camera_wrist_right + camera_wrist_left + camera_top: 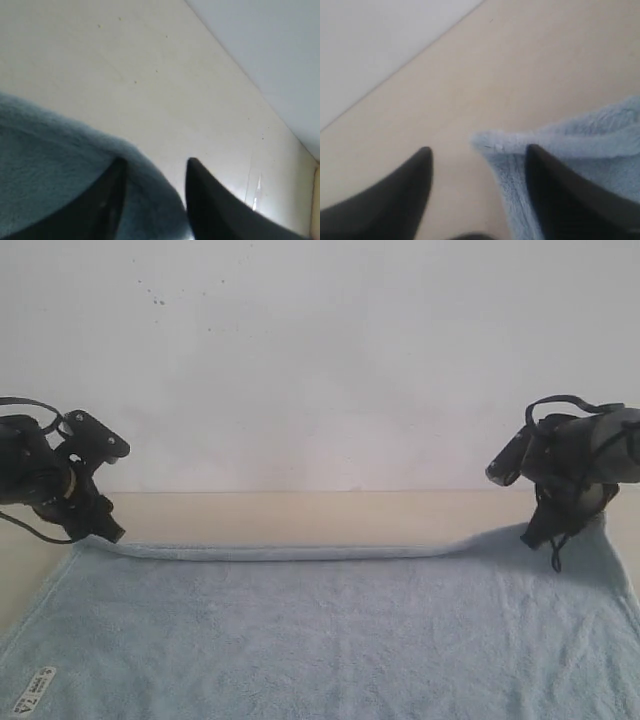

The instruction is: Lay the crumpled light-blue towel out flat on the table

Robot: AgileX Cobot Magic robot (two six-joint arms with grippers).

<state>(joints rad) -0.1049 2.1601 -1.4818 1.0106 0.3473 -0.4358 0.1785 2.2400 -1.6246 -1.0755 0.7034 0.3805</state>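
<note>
1. Pale-blue terry covers most of the near table (300,515). The towel (330,640) lies open and largely smooth, and its white label (33,687) sits at the near left corner.
2. Only the far hem (290,553) is unsettled. It sags in a shallow curve between the two far corners, and a bare strip of table lies between it and the white wall (320,360).
3. The left gripper (105,532) sits low at the far left corner. In its wrist view the fingers (415,190) stand wide apart. The towel's corner pokes into the gap beside one finger but is not pinched.
4. The right gripper (540,535) is at the far right corner, where the cloth rises in a small peak towards it. In its wrist view the fingers (112,195) stand partly open with a bulge of towel reaching into the gap, but it is not gripping that corner.
5. Judged from this, the spreading is nearly done and the step in hand is laying down the far edge.
6. The next move calls for the right corner to be gripped and drawn slightly outward and away to take out the sag. It should then be lowered to the table and released, and both grippers lifted clear without dragging the pile.
</note>
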